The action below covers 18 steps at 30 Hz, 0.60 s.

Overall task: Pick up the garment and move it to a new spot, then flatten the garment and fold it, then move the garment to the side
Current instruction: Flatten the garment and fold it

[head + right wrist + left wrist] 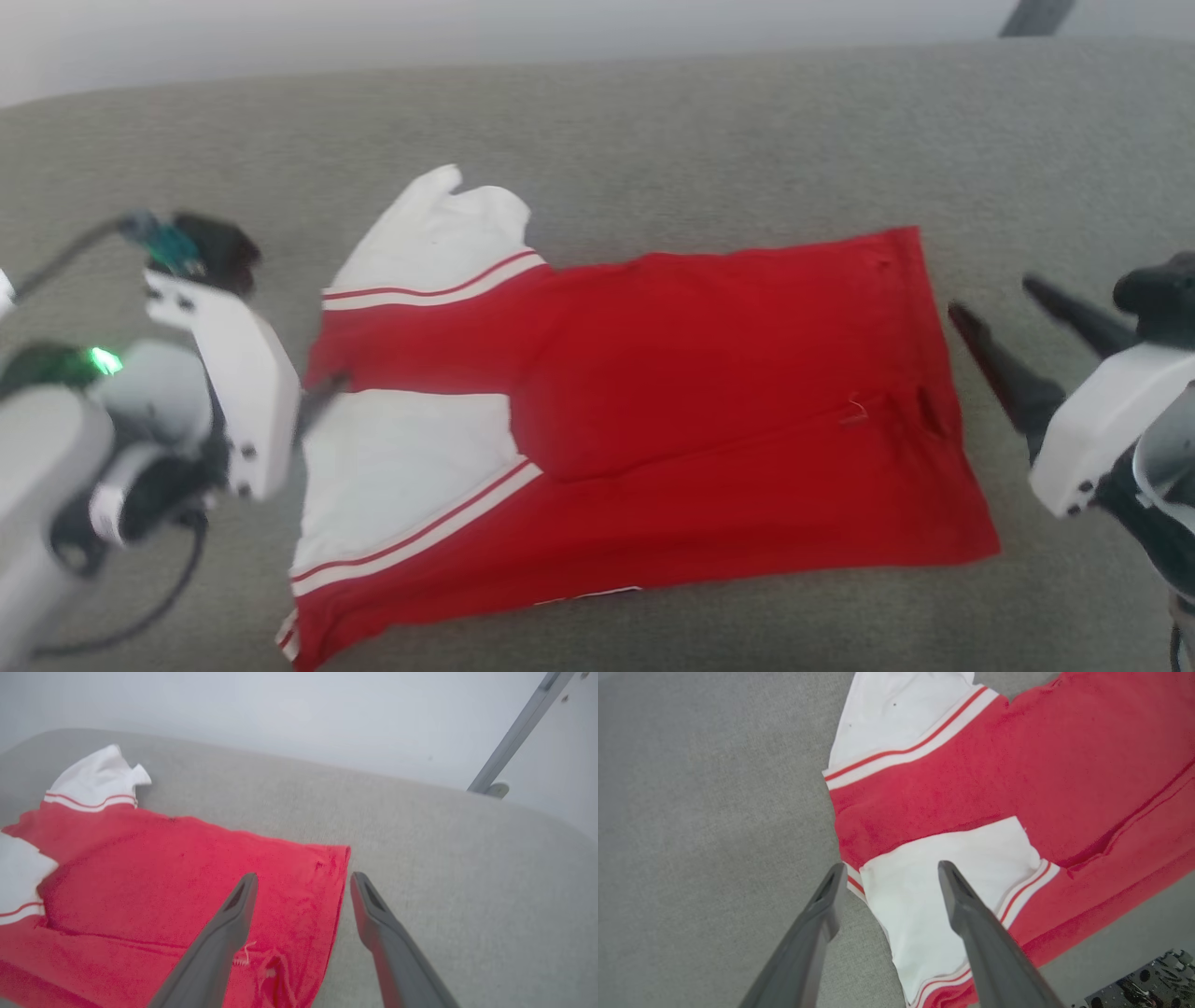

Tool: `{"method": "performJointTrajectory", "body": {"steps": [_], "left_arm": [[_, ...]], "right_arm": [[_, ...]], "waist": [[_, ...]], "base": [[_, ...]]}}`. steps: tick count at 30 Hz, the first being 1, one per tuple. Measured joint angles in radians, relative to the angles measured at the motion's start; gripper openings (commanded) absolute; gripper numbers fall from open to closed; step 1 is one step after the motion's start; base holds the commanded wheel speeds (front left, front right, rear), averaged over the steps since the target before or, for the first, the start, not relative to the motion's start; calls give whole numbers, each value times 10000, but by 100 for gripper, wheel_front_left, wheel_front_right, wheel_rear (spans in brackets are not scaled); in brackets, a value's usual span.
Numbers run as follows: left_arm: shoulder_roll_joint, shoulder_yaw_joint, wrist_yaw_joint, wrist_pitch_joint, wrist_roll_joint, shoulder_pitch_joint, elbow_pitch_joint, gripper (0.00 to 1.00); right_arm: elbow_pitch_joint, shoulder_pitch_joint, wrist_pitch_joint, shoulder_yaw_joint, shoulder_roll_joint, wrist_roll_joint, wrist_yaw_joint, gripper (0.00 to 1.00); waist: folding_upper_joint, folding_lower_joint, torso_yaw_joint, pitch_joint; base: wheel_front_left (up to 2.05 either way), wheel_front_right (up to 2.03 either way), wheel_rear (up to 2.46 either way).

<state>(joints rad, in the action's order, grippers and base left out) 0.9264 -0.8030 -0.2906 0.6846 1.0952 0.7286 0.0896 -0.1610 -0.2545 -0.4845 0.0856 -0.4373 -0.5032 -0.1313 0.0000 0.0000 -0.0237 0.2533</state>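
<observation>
The garment [700,373], red with white short sleeves and striped trim, lies spread sideways on the grey cushion [653,140], one side folded over its middle. Its lettering is hidden. My left gripper [319,396] hangs at the sleeve end. In the left wrist view this gripper [889,872] stands open over the edge of the nearer white sleeve [943,872], nothing between its fingers. My right gripper [994,299] is just off the hem, apart from it. In the right wrist view it [303,877] is open, one finger over the red hem [322,891], the other over bare cushion.
The grey cushion [444,868] runs wide on all sides, with a pale wall behind its far edge. A grey metal bar [518,732] leans at the back right. A dark cable [140,616] loops under my left arm.
</observation>
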Motion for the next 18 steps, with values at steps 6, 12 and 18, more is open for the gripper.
{"method": "performJointTrajectory", "body": {"steps": [6,12,18], "left_arm": [[-221,79,675,-15,-518,1151,-991,100],[-558,128,1603,-184,-1022,2448,-2619,100],[-911,-61,2178,-132,-1465,3424,-4374,100]], "right_arm": [[92,-657,2196,255,299,863,0,100],[755,-1171,4109,454,1035,1559,0,100],[1429,-1386,4738,815,1415,1678,0,100]], "waist": [[0,0,-585,260],[0,0,-1336,729],[0,0,-1927,1330]], "base": [[0,0,0],[0,0,0],[0,0,0]]}}
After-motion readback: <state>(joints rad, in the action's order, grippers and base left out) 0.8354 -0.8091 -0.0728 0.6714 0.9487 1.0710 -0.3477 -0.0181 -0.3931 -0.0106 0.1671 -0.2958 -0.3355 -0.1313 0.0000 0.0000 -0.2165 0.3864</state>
